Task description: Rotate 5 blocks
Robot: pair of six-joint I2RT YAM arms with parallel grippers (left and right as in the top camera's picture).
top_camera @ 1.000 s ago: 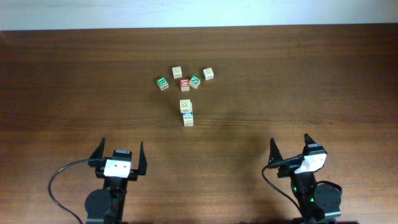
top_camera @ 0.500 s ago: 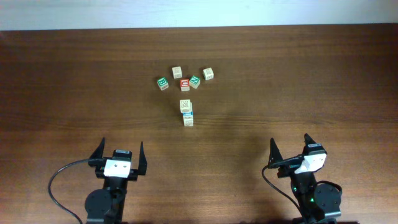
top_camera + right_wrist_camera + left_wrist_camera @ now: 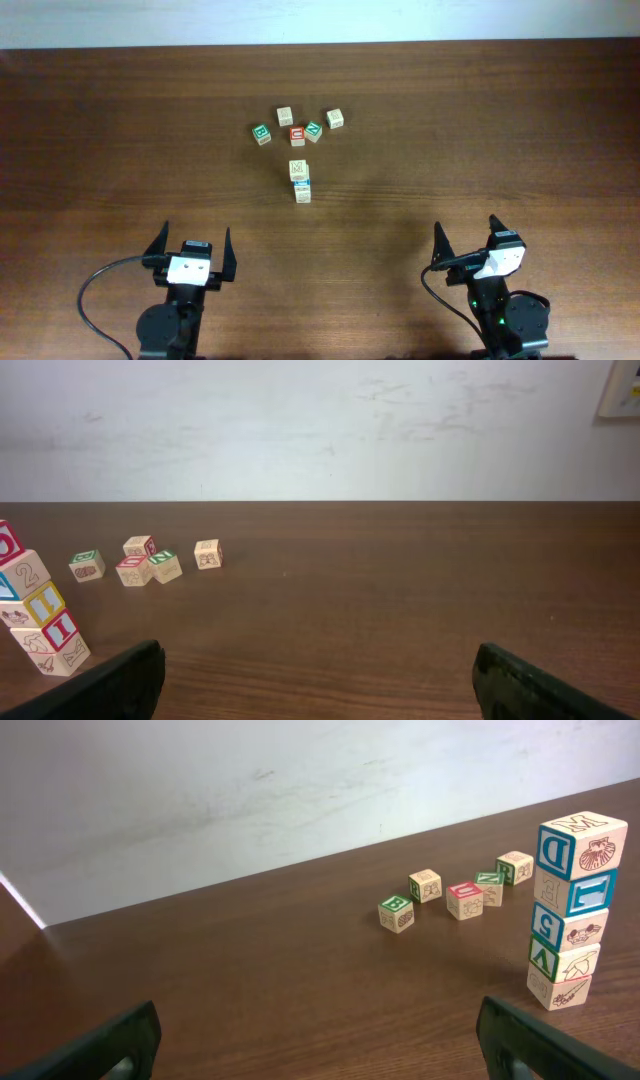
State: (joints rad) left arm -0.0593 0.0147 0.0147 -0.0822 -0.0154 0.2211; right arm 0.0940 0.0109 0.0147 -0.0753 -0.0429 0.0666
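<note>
Both grippers sit at the near edge of the table (image 3: 500, 120). You see the fingers of the left gripper (image 3: 196, 230) and of the right gripper (image 3: 465, 224) spread wide apart, with nothing between them. The blocks (image 3: 570, 910) stand one upon another at the middle of the table, well apart from both grippers. From above you cannot count them; the left wrist view shows five. In the right wrist view the picture edge cuts them off. Behind them lie five loose cubes (image 3: 297, 127), their print too small to read from above.
</note>
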